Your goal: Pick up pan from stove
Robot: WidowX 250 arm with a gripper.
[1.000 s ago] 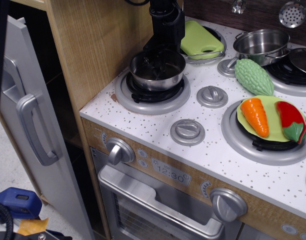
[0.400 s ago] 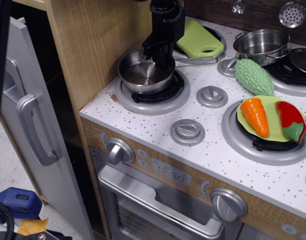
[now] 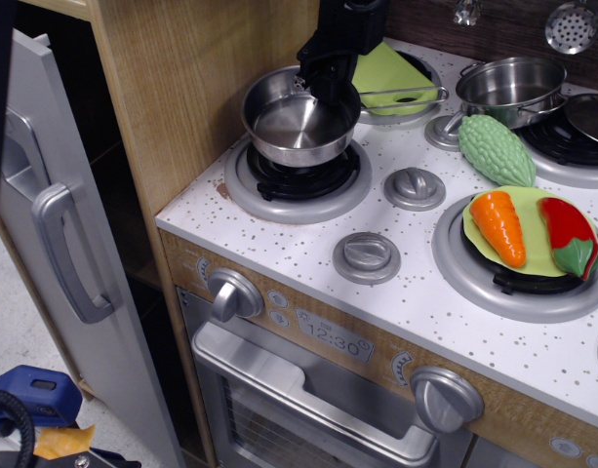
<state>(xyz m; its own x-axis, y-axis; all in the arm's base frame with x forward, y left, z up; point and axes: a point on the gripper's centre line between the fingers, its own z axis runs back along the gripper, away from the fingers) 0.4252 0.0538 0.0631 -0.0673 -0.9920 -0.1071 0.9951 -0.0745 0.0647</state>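
Note:
The pan is a small shiny steel pot. It hangs tilted in the air above the front-left burner of the stove. My black gripper comes down from above and is shut on the pan's far rim, one finger inside and one outside. The pan's inside is bare and faces the camera. The burner's black grate under it is uncovered.
A green cutting board lies on the back-left burner. A wider steel pot with handles stands at the back. A green bumpy gourd, a carrot and a red pepper lie to the right. A wooden cabinet wall stands close on the left.
The pan sat on the front-left burner with my gripper at its rim. It has been lifted off, tilted, and now hangs higher above the burner.

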